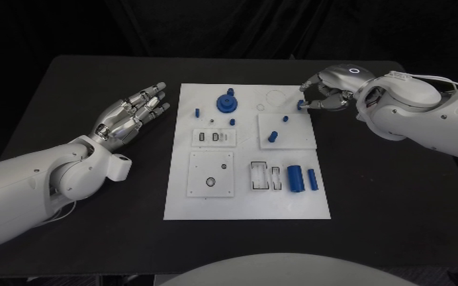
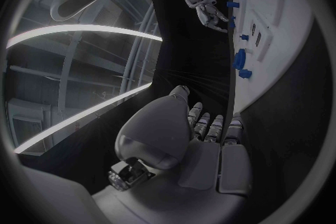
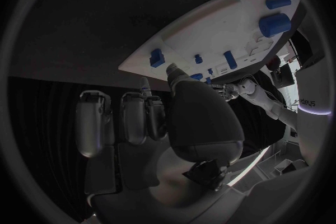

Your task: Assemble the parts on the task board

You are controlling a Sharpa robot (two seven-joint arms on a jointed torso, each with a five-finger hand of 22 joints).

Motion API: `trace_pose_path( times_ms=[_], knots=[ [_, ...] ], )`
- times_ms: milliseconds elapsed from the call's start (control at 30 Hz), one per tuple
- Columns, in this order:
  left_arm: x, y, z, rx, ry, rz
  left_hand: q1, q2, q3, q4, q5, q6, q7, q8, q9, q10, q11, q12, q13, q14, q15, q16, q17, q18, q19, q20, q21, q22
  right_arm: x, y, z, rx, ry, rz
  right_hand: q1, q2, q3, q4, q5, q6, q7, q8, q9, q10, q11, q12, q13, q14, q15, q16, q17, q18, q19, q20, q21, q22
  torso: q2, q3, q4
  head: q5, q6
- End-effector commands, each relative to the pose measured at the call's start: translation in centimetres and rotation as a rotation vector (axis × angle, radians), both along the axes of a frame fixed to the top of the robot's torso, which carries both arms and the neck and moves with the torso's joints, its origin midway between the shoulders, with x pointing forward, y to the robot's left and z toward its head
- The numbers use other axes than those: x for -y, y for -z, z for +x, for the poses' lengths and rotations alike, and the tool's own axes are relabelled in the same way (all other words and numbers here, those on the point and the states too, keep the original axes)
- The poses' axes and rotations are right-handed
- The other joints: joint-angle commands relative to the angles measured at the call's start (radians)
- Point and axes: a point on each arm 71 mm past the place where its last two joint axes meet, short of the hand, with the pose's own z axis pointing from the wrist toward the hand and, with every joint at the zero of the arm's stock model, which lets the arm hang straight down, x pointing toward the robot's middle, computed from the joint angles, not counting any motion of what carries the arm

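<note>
No readable writing on the board or parts; the only text is a small dark logo on a white arm link in the right wrist view, too small to read. Left hand point(image 1: 134, 115): palm flat over the black table point(image 1: 86, 94), fingers straight and slightly fanned, holding nothing, touching no part; it sits just beside the task board point(image 1: 246, 203), off its left edge, fingertips aimed toward the board's far corner. Left wrist view shows the same hand point(image 2: 210, 129) with fingers extended along the board edge, nothing between them. Board is a white rectangular plate with raised white sub-plates and slotted cutouts. Closest to the left hand's fingertips: a small blue peg point(image 1: 198, 111), then a blue gear-like round part point(image 1: 227, 102) with a knob on top. Further across: a small blue pin point(image 1: 232, 122), a short blue cylinder point(image 1: 272, 136) standing on a square sub-plate, and on the near side a large blue cylinder point(image 1: 296, 178) lying beside a thinner blue bar point(image 1: 312, 179). Right hand point(image 1: 323, 95): over the board's far-right corner, fingers curled in, reaching for a small blue part point(image 1: 302, 105) at its fingertips, just above or on the board edge, can't tell which. Right wrist view shows the right hand's fingers bent toward the board.
</note>
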Motion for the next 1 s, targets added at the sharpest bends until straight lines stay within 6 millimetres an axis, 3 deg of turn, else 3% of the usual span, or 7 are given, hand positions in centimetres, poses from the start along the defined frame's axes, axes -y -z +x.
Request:
trace_pose_path(
  times_ms=[33,267,467,1000],
  knots=[
    [0.08,-0.4,-0.11,0.051,0.006,-0.047,-0.009,0.002,0.0,0.005,0.006,0.0,-0.003,0.0,0.0,0.001,0.006,0.004,0.0,0.0,0.004,-0.004,-0.002,0.01,-0.001,0.009,0.006,0.001,0.07,0.33,-0.05,-0.009,0.002,-0.004,0.014,-0.003,0.003,-0.003,0.008,0.01,0.001,-0.003,-0.001,0.041,-0.002,-0.004,0.169,0.066,0.001,-0.004,0.073,0.0,0.039,0.0,-0.005,0.207,-0.001,-0.0005,0.0012,-0.004,-0.003],
    [0.13,-0.28,-0.12,0.047,0.008,-0.048,-0.01,0.002,0.0,0.005,0.007,0.0,-0.003,0.0,0.0,0.0,0.005,0.004,0.0,0.0,0.005,-0.004,-0.002,0.01,-0.001,0.009,0.006,0.002,0.13,0.74,-0.06,-0.025,0.006,-0.01,0.05,-0.007,0.004,-0.015,0.04,0.024,0.001,0.0,0.0,0.041,-0.002,-0.003,0.169,0.066,0.001,-0.005,0.071,0.001,0.036,-0.001,-0.012,0.206,-0.001,-0.0009,0.0022,-0.005,-0.006],
    [0.09,-0.16,-0.15,0.044,0.008,-0.047,-0.01,0.002,0.0,0.005,0.007,0.0,-0.003,0.0,0.0,0.0,0.005,0.004,0.0,0.0,0.005,-0.004,-0.002,0.01,-0.001,0.009,0.006,0.002,0.11,0.89,-0.06,-0.031,0.007,-0.012,0.062,-0.008,0.003,-0.017,0.048,0.038,0.003,0.006,0.004,0.042,-0.001,-0.003,0.17,0.065,0.001,-0.007,0.069,0.002,0.035,0.0,-0.014,0.205,0.0,-0.0009,-0.0005,0.001,-0.01],
    [0.05,0.02,-0.2,0.04,0.009,-0.048,-0.011,0.002,0.0,0.005,0.008,-0.001,-0.003,0.0,0.0,0.0,0.005,0.004,0.0,0.0,0.006,-0.004,-0.002,0.01,0.0,0.009,0.006,0.002,-0.17,1.21,0.22,-0.044,0.009,-0.019,0.083,-0.005,0.001,-0.023,0.071,0.074,0.004,0.022,0.023,0.044,0.0,0.001,0.174,0.064,0.002,-0.01,0.066,0.003,0.033,0.001,-0.02,0.204,-0.001,-0.0002,0.0002,0.003,-0.016]
  ],
)
